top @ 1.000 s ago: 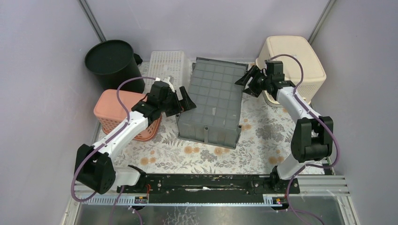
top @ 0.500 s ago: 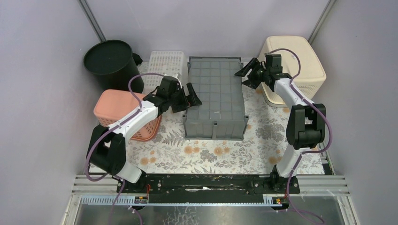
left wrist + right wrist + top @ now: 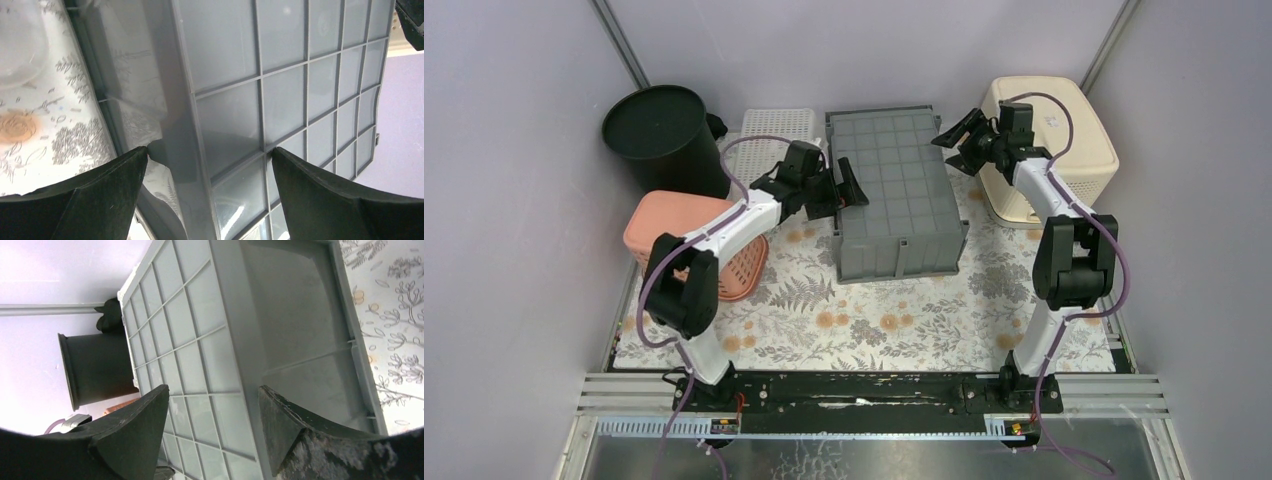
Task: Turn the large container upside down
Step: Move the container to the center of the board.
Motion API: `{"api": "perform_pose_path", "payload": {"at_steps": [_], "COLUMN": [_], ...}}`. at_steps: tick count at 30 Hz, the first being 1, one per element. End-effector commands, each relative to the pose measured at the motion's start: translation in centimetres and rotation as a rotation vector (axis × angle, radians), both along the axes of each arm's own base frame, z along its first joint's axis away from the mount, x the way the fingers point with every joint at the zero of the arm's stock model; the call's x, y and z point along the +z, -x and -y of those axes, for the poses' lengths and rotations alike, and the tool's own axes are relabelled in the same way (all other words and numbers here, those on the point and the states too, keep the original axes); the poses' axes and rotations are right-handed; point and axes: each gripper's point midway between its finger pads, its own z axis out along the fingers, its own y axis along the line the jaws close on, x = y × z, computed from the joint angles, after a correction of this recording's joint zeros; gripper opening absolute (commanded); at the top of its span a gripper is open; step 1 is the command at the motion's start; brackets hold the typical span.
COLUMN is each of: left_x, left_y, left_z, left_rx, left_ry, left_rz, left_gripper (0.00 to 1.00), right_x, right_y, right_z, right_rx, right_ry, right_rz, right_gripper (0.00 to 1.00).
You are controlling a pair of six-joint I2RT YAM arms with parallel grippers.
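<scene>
The large container (image 3: 894,190), a grey crate, lies upside down on the mat, its gridded underside facing up. My left gripper (image 3: 839,190) is open at its left long edge. In the left wrist view the fingers of my left gripper (image 3: 209,152) stand wide on either side of the crate's (image 3: 280,50) edge, one over the grid and one by the side wall. My right gripper (image 3: 959,135) is open at the far right corner. In the right wrist view my right gripper (image 3: 214,389) straddles the crate's (image 3: 200,340) edge with a gap on both sides.
A black bucket (image 3: 664,130) stands at the back left, beside a white perforated basket (image 3: 774,135). A pink basket (image 3: 674,235) sits left of the crate, under my left arm. A cream bin (image 3: 1054,130) is at the back right. The floral mat (image 3: 874,320) covers the table.
The crate turned counter-clockwise, and shifted back and to the right. Both grippers followed it toward the back and stayed open.
</scene>
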Motion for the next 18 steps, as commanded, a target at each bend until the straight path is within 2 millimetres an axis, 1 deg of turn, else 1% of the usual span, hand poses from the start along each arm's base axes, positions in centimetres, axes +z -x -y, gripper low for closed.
{"api": "perform_pose_path", "payload": {"at_steps": [1, 5, 9, 13, 18], "left_x": [1.3, 0.7, 1.0, 0.8, 0.3], "left_y": [-3.4, -5.4, -7.5, -9.0, -9.4], "left_z": [2.3, 3.1, 4.2, 5.2, 5.4], "left_rx": [-0.035, -0.034, -0.033, -0.047, -0.046], "left_ry": [0.039, 0.038, 0.055, 0.059, 0.058], "left_rz": [0.109, 0.113, 0.125, 0.117, 0.116], "left_gripper": [1.00, 1.00, 1.00, 1.00, 1.00], "right_x": [3.1, 2.6, 1.8, 1.0, -0.4], "right_y": [-1.4, -2.2, -2.3, -1.2, 1.4], "right_z": [-1.3, -1.0, -1.2, -1.3, -1.2], "right_rx": [0.049, 0.039, 0.043, 0.052, 0.049], "right_ry": [-0.078, -0.099, -0.113, -0.113, -0.111], "right_rz": [0.068, 0.059, 0.044, 0.029, 0.001], "right_gripper": [0.72, 0.72, 0.71, 0.70, 0.69]}}
